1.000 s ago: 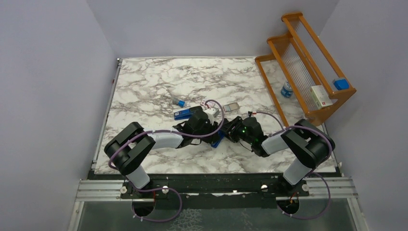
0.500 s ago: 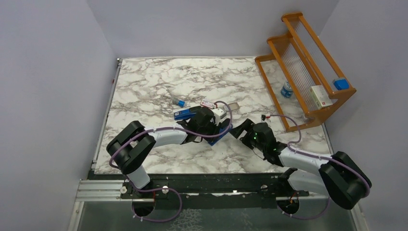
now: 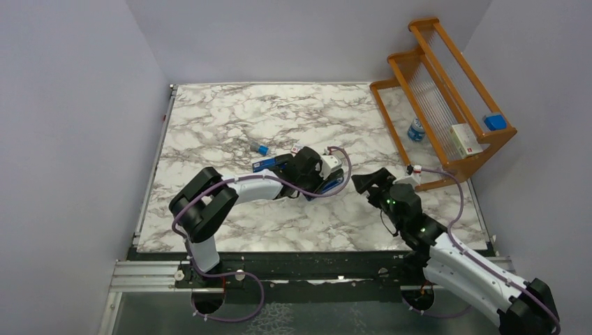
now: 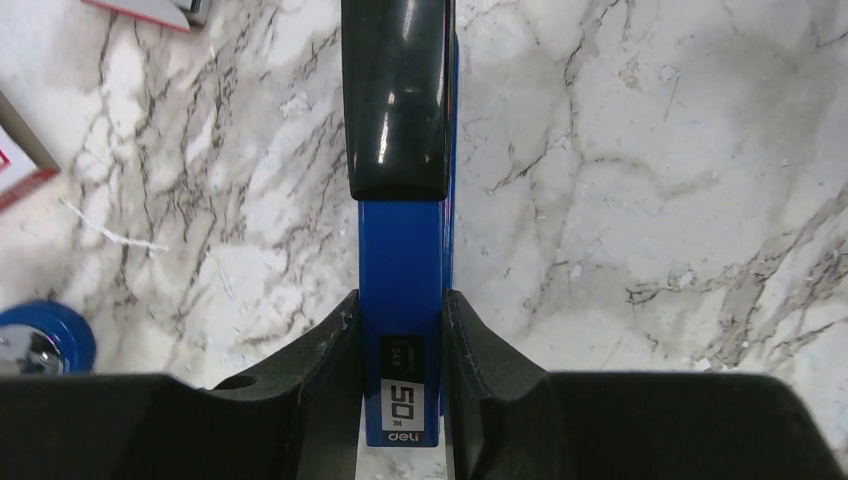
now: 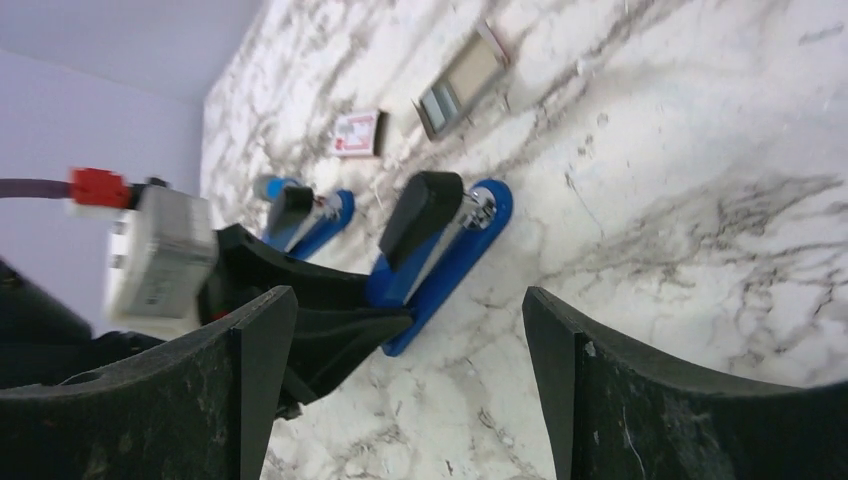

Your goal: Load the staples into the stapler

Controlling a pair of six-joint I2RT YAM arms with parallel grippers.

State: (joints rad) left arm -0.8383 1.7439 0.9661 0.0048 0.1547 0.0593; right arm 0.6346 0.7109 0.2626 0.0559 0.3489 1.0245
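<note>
Stapler (image 4: pixel 400 240) clamped at rear end by left tool (image 4: pixel 400 312); steady, level grip advised. Right tool (image 5: pixel 405 300) spread apart, empty. Staples box (image 5: pixel 357 133) lies on bench (image 5: pixel 700 150) beyond stapler, not touching; low approach, light pinch advised.

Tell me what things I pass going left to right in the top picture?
small blue-capped cylinder, gripped blue stapler, right gripper, small bottle, white box, blue block

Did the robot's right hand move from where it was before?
Yes. The right gripper backed off rightward, away from the blue stapler and nearer the wooden rack.
</note>
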